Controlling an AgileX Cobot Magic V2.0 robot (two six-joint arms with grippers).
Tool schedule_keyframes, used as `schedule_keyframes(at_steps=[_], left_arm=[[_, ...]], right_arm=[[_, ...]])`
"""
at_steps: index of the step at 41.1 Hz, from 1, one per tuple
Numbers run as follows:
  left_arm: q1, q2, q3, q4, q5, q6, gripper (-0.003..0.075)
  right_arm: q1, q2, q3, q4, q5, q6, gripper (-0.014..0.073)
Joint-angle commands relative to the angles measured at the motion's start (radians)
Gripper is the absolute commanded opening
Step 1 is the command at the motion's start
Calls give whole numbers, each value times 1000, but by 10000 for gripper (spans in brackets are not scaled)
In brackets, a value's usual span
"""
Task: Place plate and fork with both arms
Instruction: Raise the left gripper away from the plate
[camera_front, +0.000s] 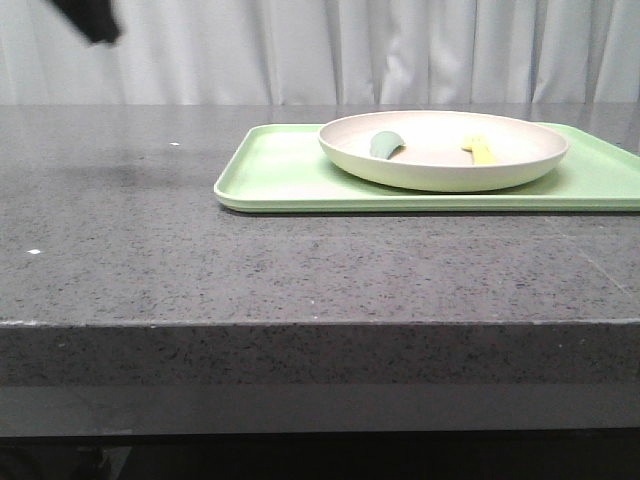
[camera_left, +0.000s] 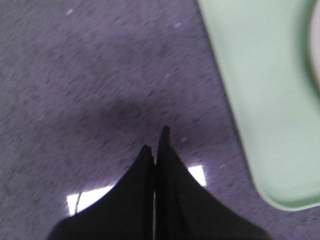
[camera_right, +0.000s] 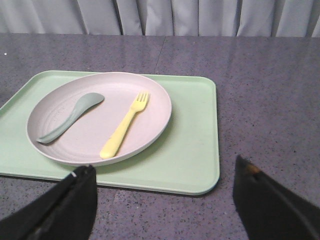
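The cream-white plate (camera_front: 443, 150) (camera_right: 99, 117) rests on the light green tray (camera_front: 280, 170) (camera_right: 192, 150), right of centre on the table. Inside the plate lies the pale yellow fork (camera_right: 125, 131) (camera_front: 480, 149). My right gripper (camera_right: 162, 172) is open, its fingers apart over the bare table just off the tray's edge, with nothing between them. My left gripper (camera_left: 157, 140) is shut and empty, hovering above the dark table beside the tray's corner (camera_left: 280, 125). In the front view only a black piece of the left arm (camera_front: 90, 18) shows at the upper left.
A small grey-green spoon-like piece (camera_right: 70, 117) (camera_front: 385, 144) lies in the plate beside the fork. The speckled dark stone table (camera_front: 150, 260) runs left of the tray and ends at a front edge. A pale curtain (camera_front: 350, 50) hangs behind.
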Motion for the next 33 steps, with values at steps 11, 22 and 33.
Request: schedule_keyframes(at_steps=[11, 22, 33], left_arm=[[185, -521, 598, -3, -526, -2, -18], [186, -896, 957, -3, -865, -2, -18], [186, -1228, 1244, 26, -969, 1, -18]], right_arm=[[1, 8, -39, 1, -73, -6, 584], [1, 8, -39, 1, -75, -6, 584], [1, 51, -43, 19, -86, -6, 582]])
